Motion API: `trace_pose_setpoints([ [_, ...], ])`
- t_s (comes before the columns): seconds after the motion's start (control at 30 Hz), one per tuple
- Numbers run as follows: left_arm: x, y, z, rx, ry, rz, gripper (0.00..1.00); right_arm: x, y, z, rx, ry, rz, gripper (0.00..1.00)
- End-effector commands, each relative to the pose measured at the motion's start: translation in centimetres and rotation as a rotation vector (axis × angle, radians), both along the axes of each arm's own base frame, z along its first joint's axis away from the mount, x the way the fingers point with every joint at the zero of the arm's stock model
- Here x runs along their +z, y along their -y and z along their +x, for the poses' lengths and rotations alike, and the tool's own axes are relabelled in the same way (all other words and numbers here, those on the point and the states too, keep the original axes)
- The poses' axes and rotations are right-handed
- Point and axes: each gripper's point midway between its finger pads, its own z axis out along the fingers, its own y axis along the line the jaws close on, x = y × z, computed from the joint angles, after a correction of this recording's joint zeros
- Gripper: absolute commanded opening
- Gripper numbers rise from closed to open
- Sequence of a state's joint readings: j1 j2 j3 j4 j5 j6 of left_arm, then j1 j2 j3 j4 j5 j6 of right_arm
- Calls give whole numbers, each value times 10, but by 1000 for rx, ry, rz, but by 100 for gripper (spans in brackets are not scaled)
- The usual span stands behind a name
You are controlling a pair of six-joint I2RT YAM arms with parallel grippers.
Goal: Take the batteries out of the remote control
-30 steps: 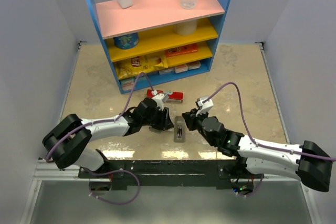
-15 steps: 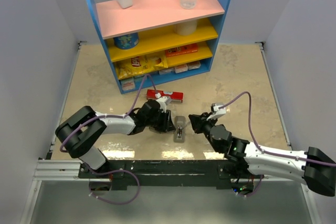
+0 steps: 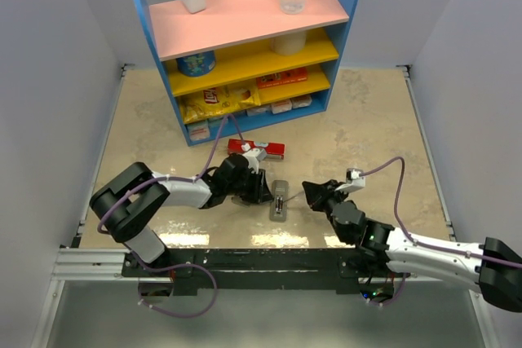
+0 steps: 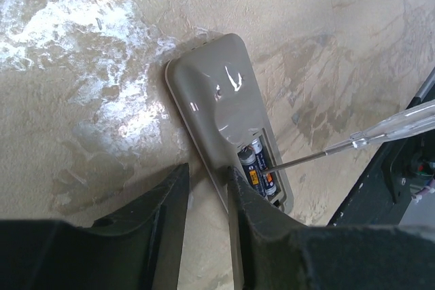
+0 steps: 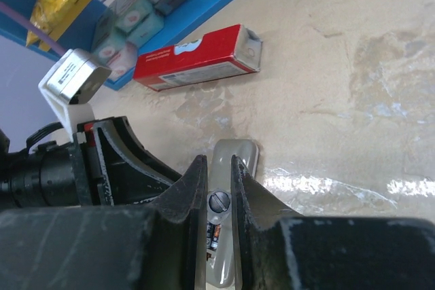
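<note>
R fingers (image 5: 192, 191) are pinching shut on a clear stick (image 4: 380, 130), its tip reaching left into the batteries (image 4: 257, 168) in the remote control (image 3: 280, 200), whose long axis runs near-far; L fingers (image 4: 166, 215), slightly apart, holding nothing, are sitting at its left edge.

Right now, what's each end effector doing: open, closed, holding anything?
Left end effector: jaws narrowly apart at the edge of the remote control; a grip cannot be told.
Right end effector: closed on the thin pale tool, whose tip reaches the batteries.
</note>
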State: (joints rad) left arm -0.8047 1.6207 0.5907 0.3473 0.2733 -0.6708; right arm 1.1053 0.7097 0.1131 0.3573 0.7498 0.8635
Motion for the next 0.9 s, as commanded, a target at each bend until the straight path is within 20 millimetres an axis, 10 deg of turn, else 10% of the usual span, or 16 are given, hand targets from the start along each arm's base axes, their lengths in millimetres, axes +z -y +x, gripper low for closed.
trace_pose_setpoints([
  [0.0, -22, -9, -5, 17, -34, 59, 33, -49, 13, -16, -16, -139, -2, 0],
  [0.63, -34, -22, -5, 49, -40, 127, 32, -94, 45, -24, -190, -284, 81, 0],
  [0.87, -32, -23, -6, 54, -35, 121, 33, -72, 37, -19, -152, -230, 74, 0],
])
